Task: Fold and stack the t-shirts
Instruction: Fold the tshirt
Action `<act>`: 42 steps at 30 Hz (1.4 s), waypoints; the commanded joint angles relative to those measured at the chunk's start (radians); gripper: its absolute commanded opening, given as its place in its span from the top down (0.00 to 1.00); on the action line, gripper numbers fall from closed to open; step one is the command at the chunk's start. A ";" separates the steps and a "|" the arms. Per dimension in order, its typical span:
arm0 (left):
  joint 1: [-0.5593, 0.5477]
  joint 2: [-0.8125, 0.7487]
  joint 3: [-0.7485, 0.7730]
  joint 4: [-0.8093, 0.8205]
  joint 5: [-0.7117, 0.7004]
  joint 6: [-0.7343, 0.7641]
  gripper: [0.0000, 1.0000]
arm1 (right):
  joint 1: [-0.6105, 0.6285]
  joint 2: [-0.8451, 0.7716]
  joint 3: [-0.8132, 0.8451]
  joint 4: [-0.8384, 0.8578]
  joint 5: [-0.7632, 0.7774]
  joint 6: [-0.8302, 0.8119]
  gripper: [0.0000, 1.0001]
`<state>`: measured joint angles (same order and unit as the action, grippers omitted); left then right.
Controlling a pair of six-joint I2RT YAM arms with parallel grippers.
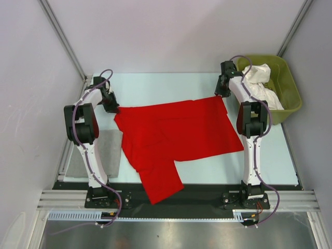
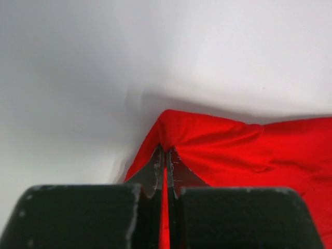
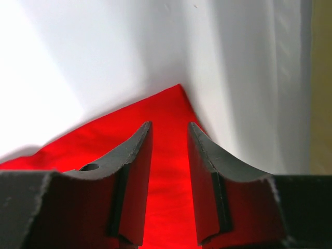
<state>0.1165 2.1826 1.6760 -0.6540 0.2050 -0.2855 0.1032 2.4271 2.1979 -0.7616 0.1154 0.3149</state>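
Note:
The red t-shirt (image 1: 176,132) lies spread on the table, one part hanging over the near edge. My left gripper (image 1: 113,107) is at its far left corner. In the left wrist view the gripper (image 2: 166,153) is shut on a pinched fold of the red t-shirt (image 2: 233,145). My right gripper (image 1: 223,93) is over the shirt's far right corner. In the right wrist view the gripper (image 3: 169,127) is open, its fingers straddling the red cloth (image 3: 171,104) just behind the corner tip. White t-shirts (image 1: 262,83) lie crumpled in the tub.
The olive-green tub (image 1: 290,88) stands at the far right, beside the right arm; its wall shows at the edge of the right wrist view (image 3: 321,78). A grey pad (image 1: 109,150) lies at the near left, by the left arm. White walls enclose the table.

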 commanded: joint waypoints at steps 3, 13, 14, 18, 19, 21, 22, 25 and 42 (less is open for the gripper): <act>0.009 -0.020 0.054 0.025 0.028 -0.015 0.99 | -0.008 0.033 0.040 0.010 0.024 -0.037 0.62; 0.009 -0.029 0.031 0.030 0.054 -0.020 1.00 | -0.010 0.069 0.053 0.060 0.018 -0.099 0.59; 0.011 -0.027 0.030 0.028 0.056 -0.020 1.00 | -0.010 0.069 0.051 0.068 0.000 -0.102 0.59; 0.011 -0.021 0.036 0.028 0.065 -0.024 1.00 | -0.007 0.073 0.049 0.100 -0.030 -0.102 0.62; 0.011 -0.021 0.036 0.028 0.066 -0.024 1.00 | -0.007 0.073 0.049 0.107 -0.025 -0.096 0.64; 0.009 -0.018 0.036 0.028 0.071 -0.027 1.00 | -0.011 0.076 0.052 0.113 -0.031 -0.089 0.66; 0.011 -0.018 0.037 0.030 0.070 -0.029 1.00 | -0.010 0.079 0.056 0.116 -0.031 -0.088 0.71; 0.009 -0.020 0.036 0.028 0.073 -0.029 1.00 | -0.013 0.079 0.060 0.123 -0.033 -0.085 0.88; 0.009 -0.024 0.051 0.085 0.068 -0.050 1.00 | -0.054 0.073 0.077 0.201 0.173 -0.043 1.00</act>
<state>0.1173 2.1826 1.6836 -0.6334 0.2672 -0.3157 0.0780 2.4969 2.2223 -0.6476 0.2127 0.2577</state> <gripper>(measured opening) 0.011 0.011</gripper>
